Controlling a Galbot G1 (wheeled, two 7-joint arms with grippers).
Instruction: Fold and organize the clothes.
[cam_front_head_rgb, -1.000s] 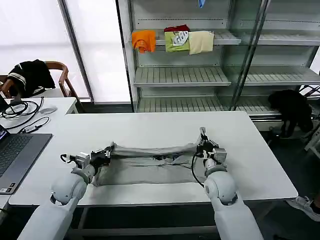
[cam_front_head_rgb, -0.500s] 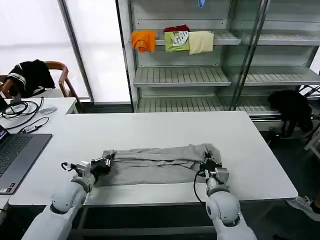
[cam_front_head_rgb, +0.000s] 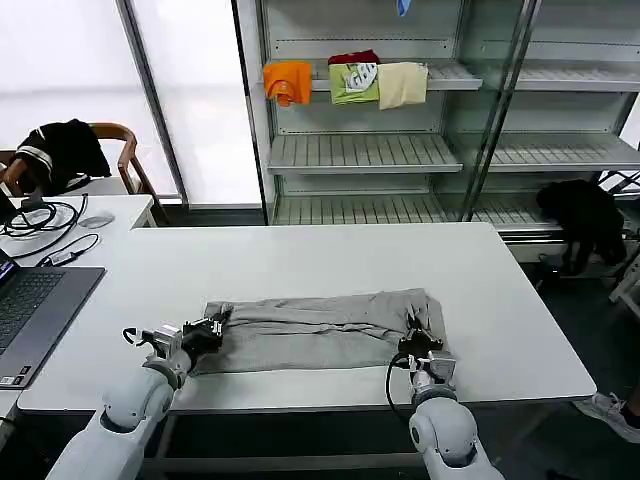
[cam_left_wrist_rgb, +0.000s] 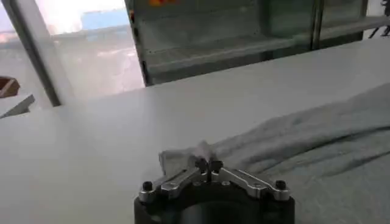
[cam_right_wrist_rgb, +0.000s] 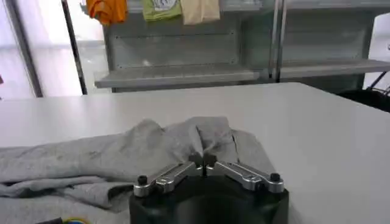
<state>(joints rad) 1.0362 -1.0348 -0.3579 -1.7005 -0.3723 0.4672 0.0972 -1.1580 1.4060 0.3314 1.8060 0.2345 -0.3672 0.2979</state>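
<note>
While both pairs of fingers stay pinched shut on fabric, left gripper (cam_front_head_rgb: 208, 328) and right gripper (cam_front_head_rgb: 420, 345) hold the grey shirt (cam_front_head_rgb: 320, 330) at the table's (cam_front_head_rgb: 300, 255) near edge. Risk: uneven release drags the fold askew, bunching the right end.

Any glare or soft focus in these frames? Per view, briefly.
Head view: windows at upper left blown out white, shirt evenly lit, sharp. Left wrist view: window washed out, shelving hazy, left pincer crisp, shut on the shirt. Right wrist view: right pincer sharp, pinching cloth; shelf garments soft.
</note>
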